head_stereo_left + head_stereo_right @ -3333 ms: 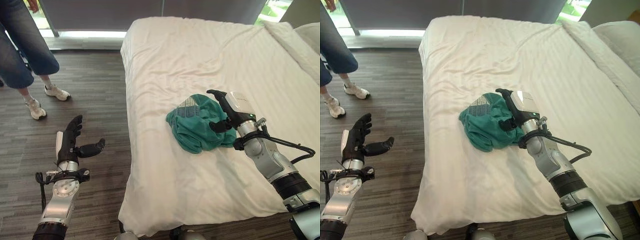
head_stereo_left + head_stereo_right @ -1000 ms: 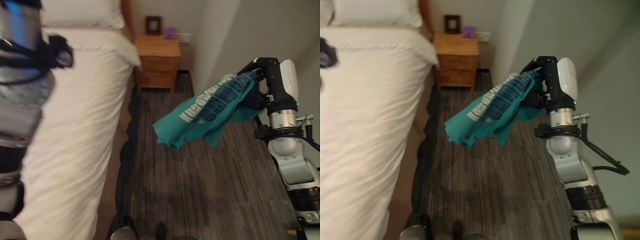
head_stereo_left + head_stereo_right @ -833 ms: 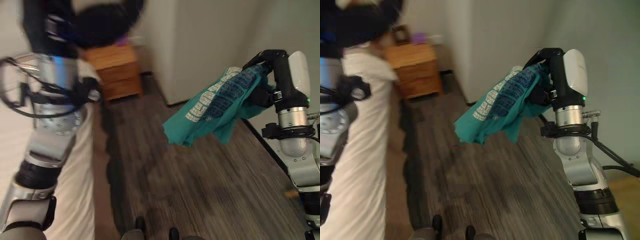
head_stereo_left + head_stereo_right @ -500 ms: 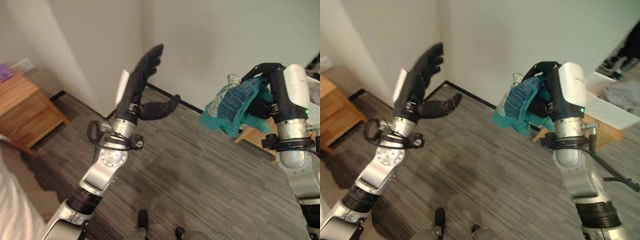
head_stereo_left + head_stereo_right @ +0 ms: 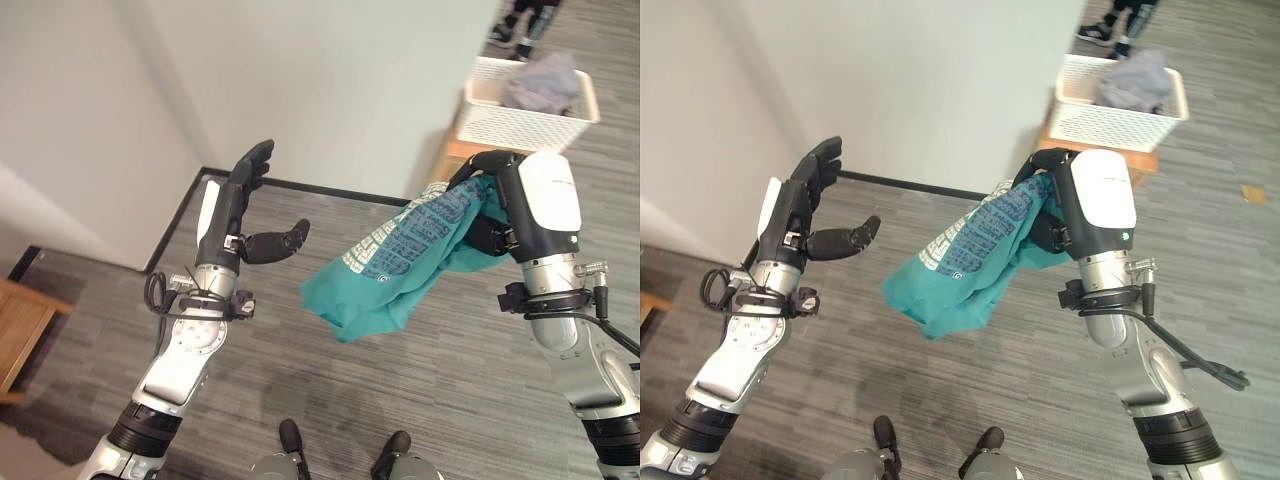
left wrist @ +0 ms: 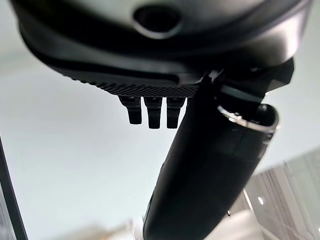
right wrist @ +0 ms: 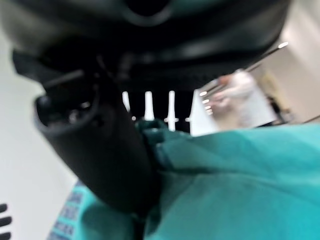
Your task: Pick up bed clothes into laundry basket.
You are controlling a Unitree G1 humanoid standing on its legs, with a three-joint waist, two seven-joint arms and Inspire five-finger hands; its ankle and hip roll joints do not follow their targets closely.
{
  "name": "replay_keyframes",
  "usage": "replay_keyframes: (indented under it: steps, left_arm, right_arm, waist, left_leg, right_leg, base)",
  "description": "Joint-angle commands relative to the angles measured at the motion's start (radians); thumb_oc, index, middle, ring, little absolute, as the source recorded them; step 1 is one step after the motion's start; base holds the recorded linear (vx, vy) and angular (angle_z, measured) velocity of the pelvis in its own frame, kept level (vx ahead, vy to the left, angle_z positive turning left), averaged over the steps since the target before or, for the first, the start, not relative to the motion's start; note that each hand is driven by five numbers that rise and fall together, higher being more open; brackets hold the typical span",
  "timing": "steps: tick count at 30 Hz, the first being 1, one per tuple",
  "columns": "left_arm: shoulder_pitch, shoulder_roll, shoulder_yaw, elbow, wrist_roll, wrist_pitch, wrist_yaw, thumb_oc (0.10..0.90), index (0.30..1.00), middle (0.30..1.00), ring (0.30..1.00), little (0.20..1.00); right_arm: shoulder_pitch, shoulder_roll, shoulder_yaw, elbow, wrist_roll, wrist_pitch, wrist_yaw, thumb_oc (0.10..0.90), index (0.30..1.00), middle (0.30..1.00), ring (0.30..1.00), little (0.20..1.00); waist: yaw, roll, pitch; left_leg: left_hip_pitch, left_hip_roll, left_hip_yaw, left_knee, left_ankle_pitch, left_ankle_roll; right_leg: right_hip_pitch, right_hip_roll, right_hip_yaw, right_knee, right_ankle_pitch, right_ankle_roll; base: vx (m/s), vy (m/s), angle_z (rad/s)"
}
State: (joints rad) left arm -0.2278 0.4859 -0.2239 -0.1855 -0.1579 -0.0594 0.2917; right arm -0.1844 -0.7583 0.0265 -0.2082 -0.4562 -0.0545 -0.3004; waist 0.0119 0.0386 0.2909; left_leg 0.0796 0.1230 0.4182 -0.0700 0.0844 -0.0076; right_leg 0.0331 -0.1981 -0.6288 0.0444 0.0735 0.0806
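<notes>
A teal T-shirt (image 5: 400,262) with pale print hangs in the air over the wood-grain floor, clear of it. My right hand (image 5: 500,205) is raised and shut on the shirt's upper end; in the right wrist view the thumb (image 7: 95,150) presses into the teal cloth (image 7: 235,185). A white slatted laundry basket (image 5: 525,105) stands on a low wooden stand at the far right, beyond the right hand, with grey clothes (image 5: 540,85) in it. My left hand (image 5: 240,205) is held up at the left, open and holding nothing, its fingers (image 6: 150,111) straight.
A white wall (image 5: 330,90) with a dark skirting runs across the back. A wooden nightstand's corner (image 5: 20,335) shows at the left edge. A person's feet (image 5: 525,15) stand on the floor behind the basket. Open floor lies between me and the basket.
The whole picture has swung from the bed past the nightstand and wall to the basket. The shirt, lifted off the bed, stays in my right hand; the left hand rose.
</notes>
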Motion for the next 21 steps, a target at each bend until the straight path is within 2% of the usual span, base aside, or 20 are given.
replay_keyframes:
  steps: [1, 3, 4, 5, 6, 7, 8, 9, 10, 11, 12, 13, 14, 15, 16, 17, 18, 21]
  left_arm:
    - [-0.053, -0.027, 0.053, -0.108, 0.006, -0.109, 0.014, 0.8, 0.9, 0.9, 0.9, 0.9]
    - [-0.032, -0.042, 0.042, -0.112, 0.014, -0.108, 0.004, 0.8, 0.9, 0.9, 0.9, 0.9]
    - [-0.031, -0.042, 0.042, -0.112, 0.014, -0.108, 0.004, 0.8, 0.9, 0.9, 0.9, 0.9]
    - [-0.036, -0.056, 0.031, -0.108, 0.017, -0.109, 0.002, 0.8, 0.9, 0.9, 0.9, 0.9]
    - [-0.046, -0.059, 0.021, -0.098, 0.014, -0.105, 0.003, 0.8, 0.9, 0.9, 0.9, 0.9]
    - [-0.065, -0.062, 0.013, -0.078, 0.008, -0.105, 0.013, 0.8, 0.9, 0.9, 0.9, 0.9]
    - [-0.077, -0.07, 0.0, -0.057, 0.001, -0.099, 0.022, 0.8, 0.9, 0.9, 0.9, 0.9]
    - [-0.083, -0.071, 0.0, -0.052, 0.002, -0.101, 0.024, 0.8, 0.9, 0.9, 0.9, 0.9]
    - [-0.112, -0.081, -0.017, -0.023, -0.009, -0.1, 0.035, 0.8, 0.9, 0.9, 0.9, 0.9]
    - [-0.127, -0.083, -0.027, -0.007, -0.013, -0.097, 0.047, 0.8, 0.9, 0.9, 0.9, 0.9]
    - [-0.149, -0.086, -0.031, 0.021, -0.026, -0.098, 0.063, 0.8, 0.9, 0.9, 0.9, 0.9]
    - [-0.147, -0.089, -0.031, 0.027, -0.027, -0.094, 0.062, 0.8, 0.9, 0.9, 0.9, 0.9]
    - [-0.147, -0.092, -0.028, 0.036, -0.029, -0.094, 0.063, 0.8, 0.9, 0.9, 0.9, 0.9]
    - [-0.145, -0.096, -0.021, 0.042, -0.031, -0.094, 0.064, 0.8, 0.9, 0.9, 0.9, 0.9]
    - [-0.145, -0.096, -0.021, 0.042, -0.031, -0.094, 0.064, 0.8, 0.9, 0.9, 0.9, 0.9]
    - [-0.138, -0.098, -0.009, 0.049, -0.033, -0.092, 0.068, 0.8, 0.9, 0.9, 0.9, 0.9]
    - [-0.138, -0.099, -0.006, 0.049, -0.033, -0.092, 0.068, 0.8, 0.9, 0.9, 0.9, 0.9]
    - [-0.138, -0.1, -0.004, 0.049, -0.033, -0.092, 0.068, 0.8, 0.9, 0.9, 0.9, 0.9]
  right_arm:
    - [-0.029, -0.003, -0.097, -0.104, -0.009, -0.038, -0.073, 0.4, 0.3, 0.3, 0.3, 0.3]
    - [-0.006, 0.023, -0.067, -0.093, 0.007, -0.045, -0.049, 0.4, 0.3, 0.3, 0.3, 0.3]
    - [-0.006, 0.023, -0.067, -0.093, 0.007, -0.046, -0.049, 0.4, 0.3, 0.3, 0.3, 0.3]
    - [-0.008, 0.025, -0.049, -0.075, 0.019, -0.05, -0.043, 0.4, 0.3, 0.3, 0.3, 0.3]
    - [-0.019, 0.023, -0.037, -0.065, 0.028, -0.049, -0.042, 0.4, 0.3, 0.3, 0.3, 0.3]
    - [-0.042, 0.02, -0.014, -0.053, 0.044, -0.047, -0.044, 0.4, 0.3, 0.3, 0.3, 0.3]
    - [-0.064, 0.02, 0.01, -0.049, 0.055, -0.046, -0.044, 0.4, 0.3, 0.3, 0.3, 0.3]
    - [-0.07, 0.019, 0.012, -0.045, 0.056, -0.046, -0.046, 0.4, 0.3, 0.3, 0.3, 0.3]
    - [-0.116, 0.014, 0.042, -0.031, 0.079, -0.041, -0.044, 0.4, 0.3, 0.3, 0.3, 0.3]
    - [-0.141, 0.01, 0.059, -0.022, 0.083, -0.035, -0.047, 0.4, 0.3, 0.3, 0.3, 0.3]
    - [-0.192, 0.004, 0.09, -0.01, 0.096, -0.023, -0.041, 0.4, 0.3, 0.3, 0.3, 0.3]
    - [-0.211, -0.002, 0.1, 0.0, 0.093, -0.02, -0.042, 0.4, 0.3, 0.3, 0.3, 0.3]
    - [-0.236, -0.006, 0.118, 0.015, 0.088, -0.017, -0.044, 0.4, 0.3, 0.3, 0.3, 0.3]
    - [-0.264, -0.015, 0.138, 0.035, 0.077, -0.011, -0.052, 0.4, 0.3, 0.3, 0.3, 0.3]
    - [-0.265, -0.015, 0.139, 0.036, 0.077, -0.011, -0.053, 0.4, 0.3, 0.3, 0.3, 0.3]
    - [-0.294, -0.019, 0.143, 0.063, 0.058, 0.007, -0.065, 0.4, 0.3, 0.3, 0.3, 0.3]
    - [-0.304, -0.019, 0.151, 0.07, 0.056, 0.008, -0.07, 0.4, 0.3, 0.3, 0.3, 0.3]
    - [-0.307, -0.02, 0.154, 0.072, 0.056, 0.008, -0.07, 0.4, 0.3, 0.3, 0.3, 0.3]
  waist:
    - [0.023, -0.019, -0.138]
    - [0.013, -0.009, -0.151]
    - [0.013, -0.008, -0.151]
    - [0.004, -0.006, -0.144]
    - [0.003, -0.01, -0.139]
    - [0.008, -0.006, -0.128]
    - [0.02, -0.004, -0.116]
    - [0.019, 0.0, -0.112]
    - [0.025, 0.007, -0.091]
    - [0.036, 0.002, -0.084]
    - [0.048, -0.003, -0.073]
    - [0.062, -0.001, -0.074]
    - [0.073, 0.004, -0.078]
    - [0.081, 0.015, -0.085]
    - [0.082, 0.015, -0.084]
    - [0.1, 0.033, -0.09]
    - [0.1, 0.036, -0.089]
    - [0.1, 0.036, -0.087]
  left_leg:
    - [0.048, -0.007, -0.016, -0.017, -0.16, -0.032]
    - [0.088, 0.012, 0.01, 0.0, -0.158, -0.051]
    - [0.09, 0.013, 0.011, 0.0, -0.158, -0.052]
    - [0.067, 0.052, 0.024, 0.136, -0.183, -0.077]
    - [0.042, 0.08, 0.026, 0.229, -0.167, -0.09]
    - [-0.003, 0.137, 0.017, 0.358, -0.14, -0.116]
    - [-0.039, 0.161, -0.012, 0.453, -0.079, -0.131]
    - [-0.048, 0.173, -0.019, 0.471, -0.08, -0.14]
    - [-0.098, 0.193, -0.071, 0.55, -0.041, -0.149]
    - [-0.133, 0.186, -0.098, 0.574, -0.039, -0.144]
    - [-0.207, 0.125, -0.14, 0.525, -0.104, -0.121]
    - [-0.227, 0.093, -0.151, 0.453, -0.131, -0.112]
    - [-0.233, 0.075, -0.132, 0.352, -0.088, -0.096]
    - [-0.219, 0.071, -0.11, 0.214, -0.027, -0.108]
    - [-0.216, 0.07, -0.109, 0.21, -0.025, -0.108]
    - [-0.255, 0.082, -0.097, 0.084, 0.018, -0.131]
    - [-0.244, 0.078, -0.079, 0.051, 0.047, -0.124]
    - [-0.238, 0.076, -0.076, 0.042, 0.053, -0.124]
  right_leg:
    - [0.022, -0.077, 0.061, 0.077, -0.11, 0.096]
    - [0.049, -0.034, 0.102, 0.002, -0.115, 0.079]
    - [0.051, -0.032, 0.102, -0.001, -0.114, 0.078]
    - [0.079, -0.01, 0.117, -0.047, -0.127, 0.055]
    - [0.095, 0.004, 0.128, -0.067, -0.138, 0.04]
    - [0.121, 0.039, 0.141, -0.099, -0.152, 0.008]
    - [0.143, 0.053, 0.154, -0.118, -0.163, -0.008]
    - [0.145, 0.064, 0.154, -0.124, -0.164, -0.015]
    - [0.154, 0.078, 0.166, -0.129, -0.178, -0.031]
    - [0.163, 0.075, 0.172, -0.132, -0.189, -0.036]
    - [0.166, 0.064, 0.195, -0.132, -0.203, -0.022]
    - [0.17, 0.063, 0.207, -0.132, -0.206, -0.009]
    - [0.164, 0.056, 0.203, -0.132, -0.191, 0.002]
    - [0.172, 0.059, 0.201, -0.132, -0.195, 0.015]
    - [0.172, 0.058, 0.201, -0.132, -0.195, 0.015]
    - [0.208, 0.072, 0.206, -0.132, -0.225, 0.029]
    - [0.202, 0.071, 0.197, -0.132, -0.218, 0.028]
    - [0.203, 0.07, 0.198, -0.132, -0.218, 0.028]
  base:
    - [0.15, -0.158, -0.58]
    - [0.14, -0.185, -0.52]
    - [0.08, -0.246, -0.64]
    - [0.06, -0.282, -0.55]
    - [0.09, -0.401, -0.67]
    - [0.1, -0.308, -0.58]
    - [0.06, -0.222, -0.59]
    - [0.04, -0.165, -0.89]
    - [0.03, -0.13, -0.92]
    - [0.13, -0.089, -0.92]
    - [0.2, -0.003, -0.4]
    - [0.19, 0.101, -0.28]
    - [0.2, 0.125, -0.4]
    - [0.13, 0.103, -0.48]
    - [0.39, 0.079, -0.6]
    - [0.25, 0.05, -0.4]
    - [0.25, 0.051, -0.29]
    - [-0.01, 0.004, -0.21]
